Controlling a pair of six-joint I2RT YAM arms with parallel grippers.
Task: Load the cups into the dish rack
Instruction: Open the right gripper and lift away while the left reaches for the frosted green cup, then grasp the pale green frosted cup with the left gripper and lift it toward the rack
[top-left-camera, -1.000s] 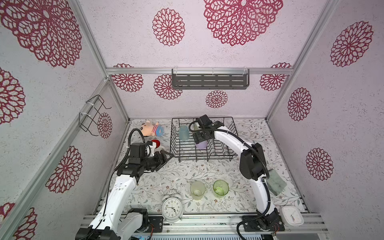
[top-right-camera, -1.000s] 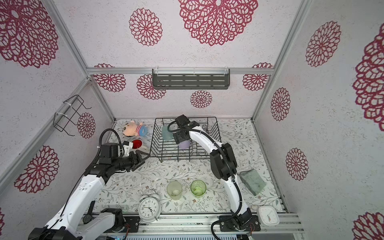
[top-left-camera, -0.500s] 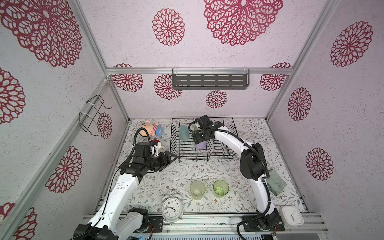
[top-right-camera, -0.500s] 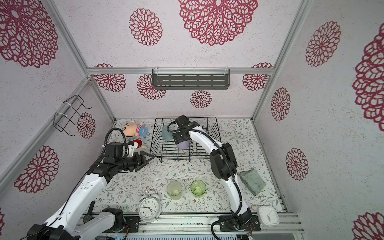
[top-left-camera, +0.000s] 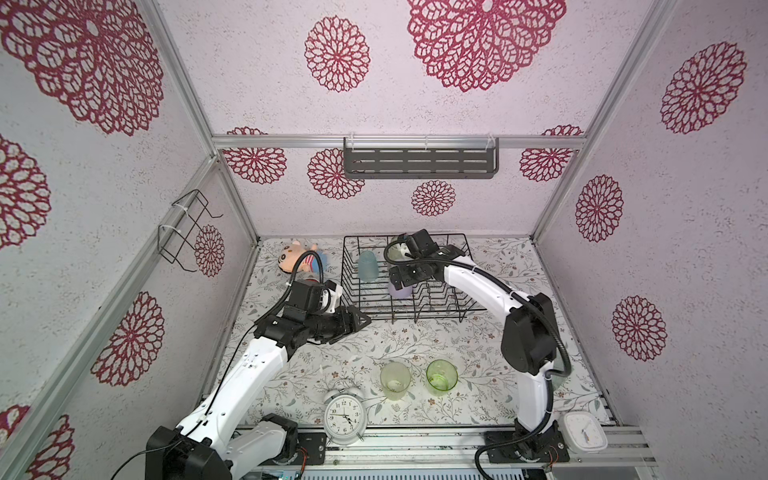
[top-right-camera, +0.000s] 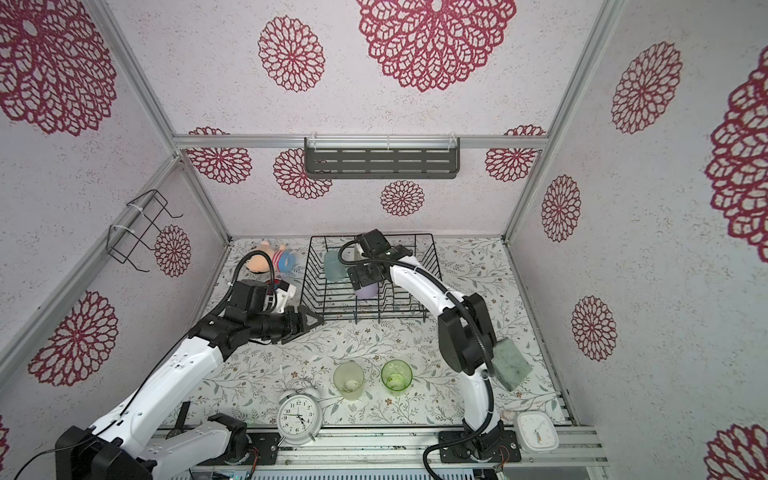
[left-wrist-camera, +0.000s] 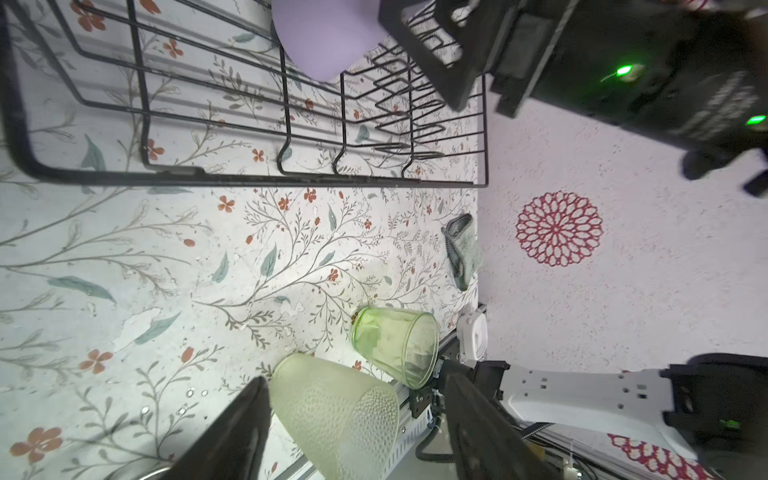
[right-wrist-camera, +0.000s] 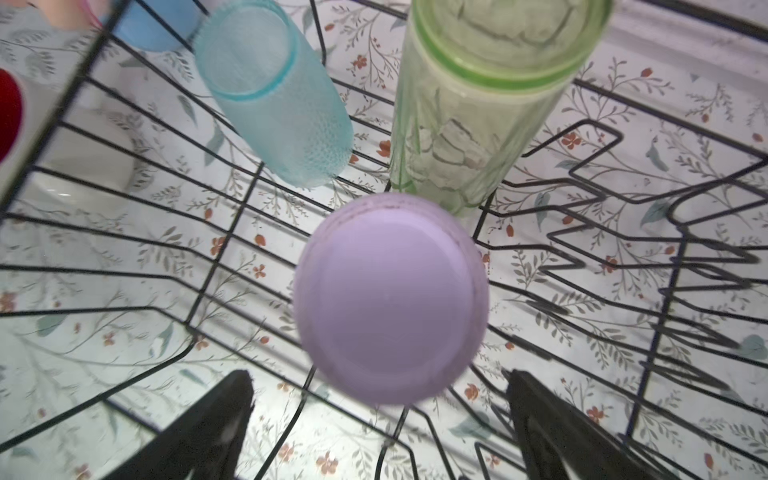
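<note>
The black wire dish rack (top-left-camera: 415, 309) holds a light-blue cup (top-left-camera: 368, 267), a lilac tumbler (top-left-camera: 401, 291) and a green tumbler (right-wrist-camera: 478, 108), all upside down. My right gripper (right-wrist-camera: 378, 374) hangs open just above the lilac tumbler's base, touching nothing. Outside the rack's left side stands the white mug with a red inside (right-wrist-camera: 9, 109), mostly hidden behind my left arm in both top views. My left gripper (top-left-camera: 358, 322) is open and empty near the rack's front left corner. Two green cups (top-left-camera: 395, 380) (top-left-camera: 441, 377) stand upright near the table's front.
A doll (top-left-camera: 297, 257) lies at the back left. An alarm clock (top-left-camera: 345, 415) and a white timer (top-left-camera: 584, 432) stand on the front edge. A green cloth (top-right-camera: 509, 365) lies behind my right arm. A grey shelf (top-left-camera: 419, 162) and a wire bracket (top-left-camera: 185, 232) hang on the walls.
My left arm has swung right from beside the mug to the rack's front left corner. My right gripper has stayed over the lilac tumbler.
</note>
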